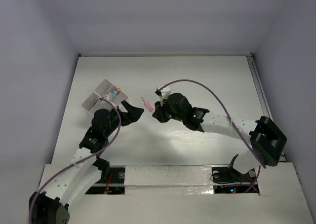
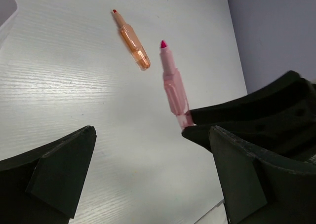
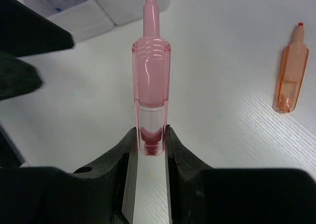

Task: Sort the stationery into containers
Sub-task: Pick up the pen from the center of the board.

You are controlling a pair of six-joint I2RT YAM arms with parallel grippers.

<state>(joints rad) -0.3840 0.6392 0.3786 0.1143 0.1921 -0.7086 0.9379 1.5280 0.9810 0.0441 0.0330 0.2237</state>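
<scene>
blocked: pink marker (image 3: pixel 150 81) in right tool (image 3: pixel 150 137), orange marker (image 3: pixel 291 76) beside, containers (image 1: pixel 100 96) by left tool (image 2: pixel 153 150) | free: far table (image 1: pixel 197 76)

Left arm (image 1: pixel 79 174) extends forward from its base; the left gripper (image 1: pixel 132 109) has its jaws spread wide, nothing between them. Right arm (image 1: pixel 227 125) bends inward toward the left; the right gripper (image 3: pixel 149 140), facing the left one, pinches the tail end of a marker (image 3: pixel 150 71).

Left arm (image 1: pixel 74 172), right arm (image 1: pixel 228 125): white links, black joints, looping purple cables (image 1: pixel 197 83); maybe green wrist lights.
</scene>
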